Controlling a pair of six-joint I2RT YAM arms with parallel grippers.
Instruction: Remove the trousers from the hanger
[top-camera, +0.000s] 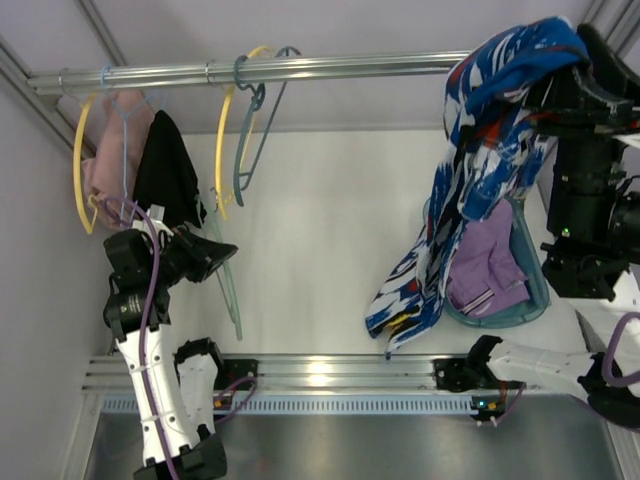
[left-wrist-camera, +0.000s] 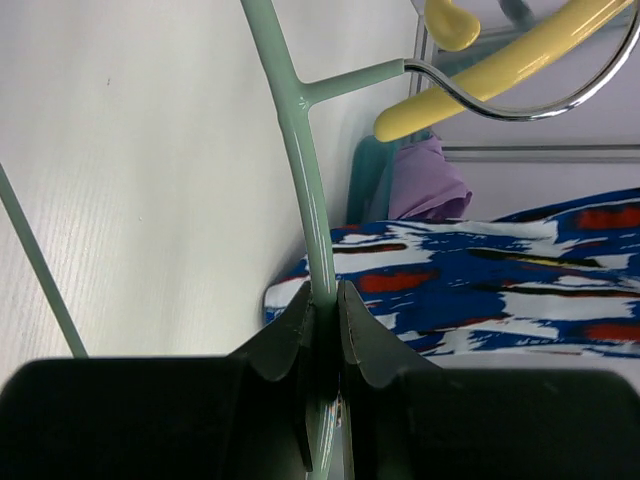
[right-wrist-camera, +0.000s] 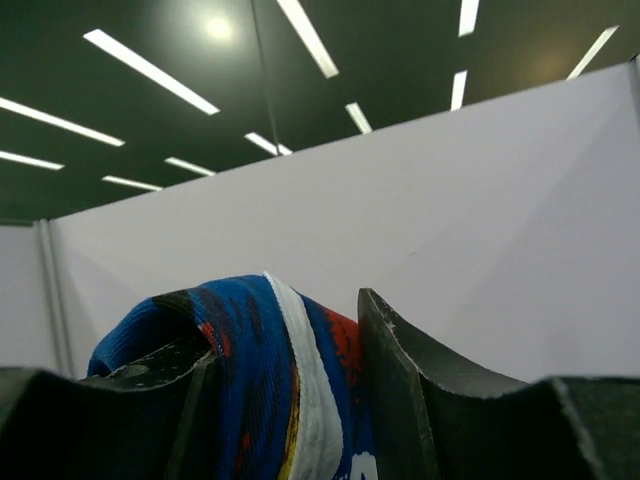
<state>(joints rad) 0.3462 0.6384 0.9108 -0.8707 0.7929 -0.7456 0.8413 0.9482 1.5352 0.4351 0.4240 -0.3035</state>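
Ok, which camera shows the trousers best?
Top external: it shows the whole trousers hanging from the right gripper. Left wrist catches only a strip of them beyond the hanger; right wrist shows only a clamped fold, close up.

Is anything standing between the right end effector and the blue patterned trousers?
Nothing visible does. The right end effector is shut directly on a fold of the soft bright-blue patterned fabric trousers, fabric filling the gap between its fingers.

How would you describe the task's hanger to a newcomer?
From the metal rail, look to the left gripper: it clamps the hanger. It alone is pale mint green and off the rail; the yellow hangers and slate-blue hanger hang there.
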